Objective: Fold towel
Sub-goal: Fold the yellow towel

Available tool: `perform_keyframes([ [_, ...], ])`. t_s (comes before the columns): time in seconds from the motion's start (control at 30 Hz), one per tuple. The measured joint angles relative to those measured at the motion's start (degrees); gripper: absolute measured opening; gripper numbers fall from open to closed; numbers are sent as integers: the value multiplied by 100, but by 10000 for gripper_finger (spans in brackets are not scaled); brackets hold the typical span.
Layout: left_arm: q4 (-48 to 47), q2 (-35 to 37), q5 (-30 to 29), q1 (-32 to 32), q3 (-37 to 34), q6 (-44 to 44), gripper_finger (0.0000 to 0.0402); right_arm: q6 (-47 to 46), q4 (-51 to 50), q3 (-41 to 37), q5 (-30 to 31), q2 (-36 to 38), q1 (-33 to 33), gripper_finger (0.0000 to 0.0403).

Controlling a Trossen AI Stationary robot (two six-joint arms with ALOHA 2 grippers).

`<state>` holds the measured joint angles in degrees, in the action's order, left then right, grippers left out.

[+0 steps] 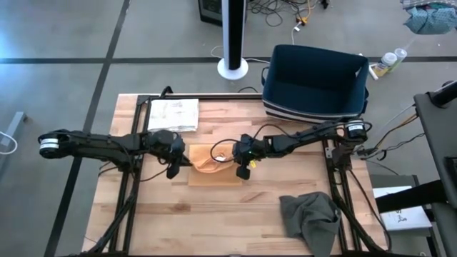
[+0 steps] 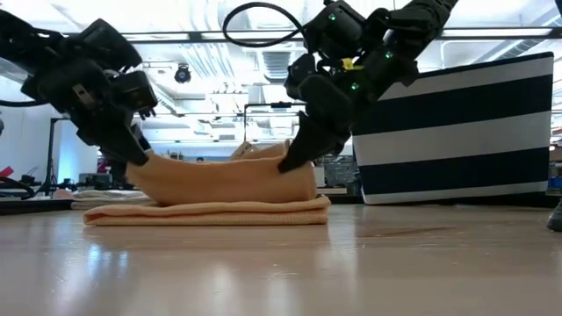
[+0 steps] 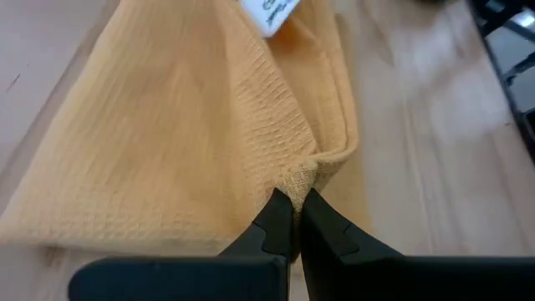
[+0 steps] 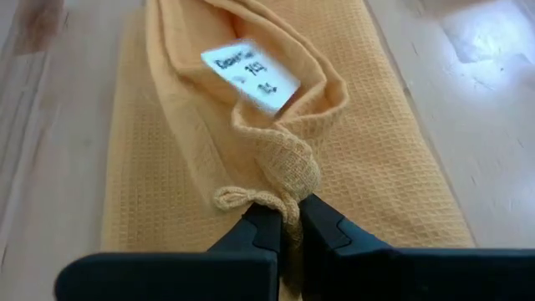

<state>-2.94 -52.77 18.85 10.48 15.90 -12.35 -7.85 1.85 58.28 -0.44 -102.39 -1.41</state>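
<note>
Pinched shut on one corner of the orange towel [image 3: 192, 125]: left gripper [image 3: 290, 203]. Pinched shut on the opposite corner, bunched cloth at the tips: right gripper [image 4: 282, 211]. Between them, top layer lifted and sagging; just beneath, rest of towel flat on the wooden table [image 1: 214, 214]. Close past the right tips, a white label [image 4: 251, 75] on the raised fold. Well beyond: grey cloth [image 1: 310, 218], papers [image 1: 173, 114], striped bin [image 1: 315, 82]. Advice: carry both corners level and together, keep cloth taut, lay edge onto edge, release only once flat.
</note>
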Motion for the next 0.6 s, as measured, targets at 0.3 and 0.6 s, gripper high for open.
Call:
perform_keyframes([
  [0.3, 456, -60, 22, -72, 2, 275, 1, 139, -934, 13, -16, 436, 41, 8],
  [0.6, 491, -159, 22, -70, 2, 567, 1, -135, -947, -11, -220, 396, 54, 8],
])
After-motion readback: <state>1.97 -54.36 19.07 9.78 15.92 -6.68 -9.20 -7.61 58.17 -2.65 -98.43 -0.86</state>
